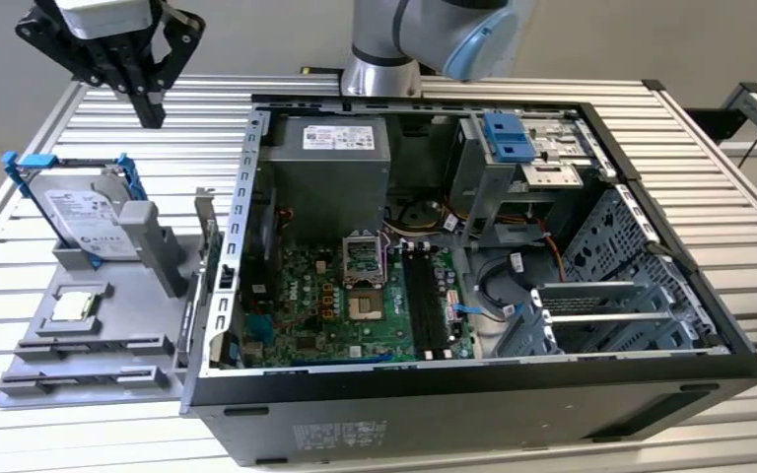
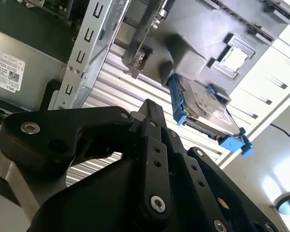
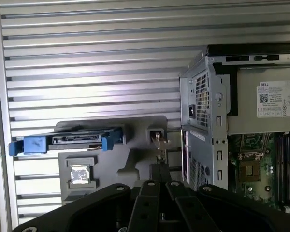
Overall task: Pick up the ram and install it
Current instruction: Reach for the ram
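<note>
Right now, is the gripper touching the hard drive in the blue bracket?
Apart. In the exterior view the gripper hangs clear of the hard drive, with bare table slats showing between them.

— Where did the exterior view sit?
— High over the bench (image 1: pixel 36 168), angled down into the open computer case (image 1: pixel 484 414).
— And both wrist views?
— Close behind the end effector (image 3: pixel 159 170) (image 2: pixel 149 105), sharing the hard drive (image 3: pixel 79 139) (image 2: pixel 203 108) and that case.

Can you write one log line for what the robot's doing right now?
hand: shut, holding nothing | place: above slatted table, beside open computer case | hard drive: upright in grey holder
</note>
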Robot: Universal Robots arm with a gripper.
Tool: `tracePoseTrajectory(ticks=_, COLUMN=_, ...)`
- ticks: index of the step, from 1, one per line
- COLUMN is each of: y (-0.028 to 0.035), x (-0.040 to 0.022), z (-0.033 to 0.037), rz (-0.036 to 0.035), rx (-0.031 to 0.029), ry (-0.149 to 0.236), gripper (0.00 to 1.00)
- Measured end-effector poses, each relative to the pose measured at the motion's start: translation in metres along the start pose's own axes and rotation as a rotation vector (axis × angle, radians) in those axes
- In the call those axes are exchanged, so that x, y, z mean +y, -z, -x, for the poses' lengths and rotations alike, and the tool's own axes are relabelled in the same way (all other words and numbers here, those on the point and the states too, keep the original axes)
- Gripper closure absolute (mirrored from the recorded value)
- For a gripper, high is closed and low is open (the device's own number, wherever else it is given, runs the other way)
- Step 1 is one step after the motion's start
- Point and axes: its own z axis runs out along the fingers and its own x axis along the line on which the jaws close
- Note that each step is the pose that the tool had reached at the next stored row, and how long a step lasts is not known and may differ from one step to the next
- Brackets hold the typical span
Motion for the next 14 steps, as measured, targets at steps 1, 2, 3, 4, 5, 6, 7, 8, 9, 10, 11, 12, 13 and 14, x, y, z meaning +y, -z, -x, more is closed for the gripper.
tracePoseTrajectory(ticks=1, y=0.0001, x=-0.0002, z=-0.0028, rz=0.0000, rx=0.0000, ry=0.000, gripper=1.00)
tracePoseTrajectory(ticks=2, y=0.0001, x=-0.0004, z=-0.0057, rz=0.0000, rx=0.0000, ry=0.000, gripper=1.00)
tracePoseTrajectory(ticks=3, y=0.0002, x=-0.0006, z=-0.0083, rz=0.0000, rx=0.0000, ry=0.000, gripper=1.00)
tracePoseTrajectory(ticks=4, y=0.0002, x=-0.0008, z=-0.0111, rz=0.0000, rx=0.0000, ry=0.000, gripper=1.00)
tracePoseTrajectory(ticks=5, y=0.0003, x=-0.0010, z=-0.0138, rz=0.0000, rx=0.0000, ry=0.000, gripper=1.00)
tracePoseTrajectory(ticks=6, y=0.0004, x=-0.0012, z=-0.0166, rz=0.0000, rx=0.0000, ry=0.000, gripper=1.00)
tracePoseTrajectory(ticks=7, y=0.0004, x=-0.0014, z=-0.0193, rz=0.0000, rx=0.0000, ry=0.000, gripper=1.00)
tracePoseTrajectory(ticks=8, y=0.0005, x=-0.0016, z=-0.0220, rz=0.0000, rx=0.0000, ry=0.000, gripper=1.00)
tracePoseTrajectory(ticks=9, y=0.0006, x=-0.0017, z=-0.0246, rz=0.0000, rx=0.0000, ry=0.000, gripper=1.00)
tracePoseTrajectory(ticks=10, y=0.0006, x=-0.0020, z=-0.0275, rz=0.0000, rx=0.0000, ry=0.000, gripper=1.00)
tracePoseTrajectory(ticks=11, y=0.0006, x=-0.0021, z=-0.0302, rz=0.0000, rx=0.0000, ry=0.000, gripper=1.00)
tracePoseTrajectory(ticks=12, y=0.0007, x=-0.0023, z=-0.0329, rz=0.0000, rx=0.0000, ry=0.000, gripper=1.00)
tracePoseTrajectory(ticks=13, y=0.0008, x=-0.0025, z=-0.0358, rz=0.0000, rx=-0.0001, ry=0.000, gripper=1.00)
tracePoseTrajectory(ticks=14, y=0.0009, x=-0.0027, z=-0.0386, rz=0.0000, rx=0.0000, ry=0.000, gripper=1.00)
